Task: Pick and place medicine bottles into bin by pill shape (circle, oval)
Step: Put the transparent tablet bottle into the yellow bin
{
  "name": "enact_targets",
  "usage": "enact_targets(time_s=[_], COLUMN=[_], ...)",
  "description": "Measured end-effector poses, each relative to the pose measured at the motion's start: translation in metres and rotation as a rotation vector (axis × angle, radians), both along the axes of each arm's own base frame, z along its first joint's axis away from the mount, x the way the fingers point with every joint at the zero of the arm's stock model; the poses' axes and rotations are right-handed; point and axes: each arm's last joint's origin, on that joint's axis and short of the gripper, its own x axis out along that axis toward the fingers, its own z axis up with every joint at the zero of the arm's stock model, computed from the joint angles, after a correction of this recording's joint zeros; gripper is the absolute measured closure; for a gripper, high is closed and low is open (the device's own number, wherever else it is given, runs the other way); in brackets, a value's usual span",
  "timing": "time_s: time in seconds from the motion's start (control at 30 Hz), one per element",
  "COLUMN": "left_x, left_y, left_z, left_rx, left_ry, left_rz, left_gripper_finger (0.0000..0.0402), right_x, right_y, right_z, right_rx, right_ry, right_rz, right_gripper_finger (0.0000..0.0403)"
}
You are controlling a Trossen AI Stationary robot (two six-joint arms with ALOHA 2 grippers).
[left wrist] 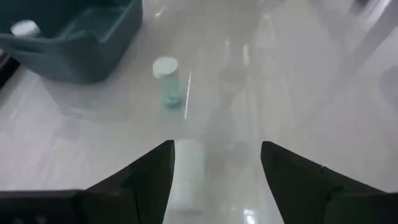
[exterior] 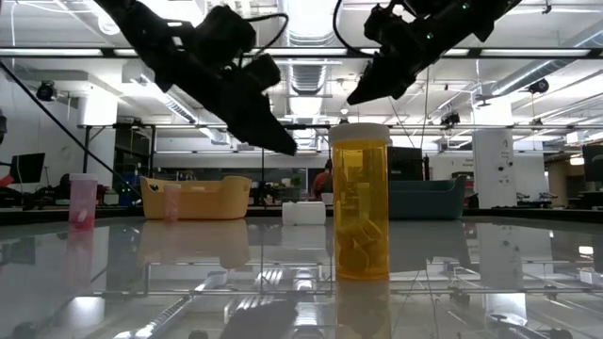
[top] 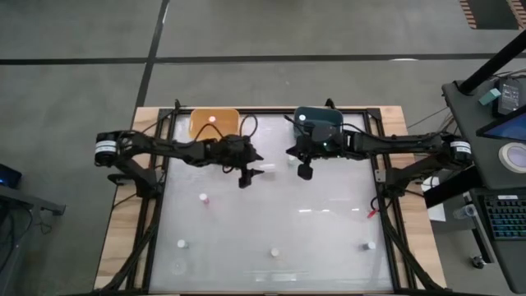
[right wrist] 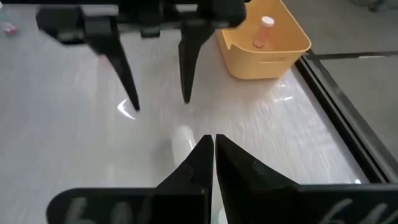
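Note:
A white bottle lies on its side on the table between the two bins; it also shows in the left wrist view and the right wrist view. My left gripper hangs open above it, its fingers to either side, well clear in the low view. My right gripper is shut and empty, raised to the bottle's right. An upright bottle stands near the teal bin. The orange bin holds one bottle.
Other small bottles stand on the table: a pinkish one, and others near the front. An amber bottle stands closest to the low camera. The teal bin holds a white-capped bottle.

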Motion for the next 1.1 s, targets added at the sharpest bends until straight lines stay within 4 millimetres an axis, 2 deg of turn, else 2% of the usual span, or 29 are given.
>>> enact_targets(time_s=[0.2,0.6,0.93,1.1], left_x=[0.016,0.027,0.029,0.03], left_y=[0.004,0.01,0.011,0.011], left_z=[-0.026,-0.072,-0.07,-0.069], left_rx=[0.056,0.121,0.084,0.072], left_ry=[0.087,0.207,0.164,0.151], left_rz=[-0.029,0.005,0.06,0.09], left_gripper_finger=[0.0178,0.0178,0.0221,0.0228], right_x=[-0.001,-0.003,-0.003,-0.004], right_y=[0.001,0.001,0.001,0.002], right_z=[-0.003,-0.009,-0.009,-0.011], right_rx=[0.015,0.03,0.034,0.037], right_ry=[0.006,0.031,0.032,0.038], right_rz=[0.002,-0.005,-0.007,-0.009], right_gripper_finger=[0.0394,0.0394,0.0394,0.0394])
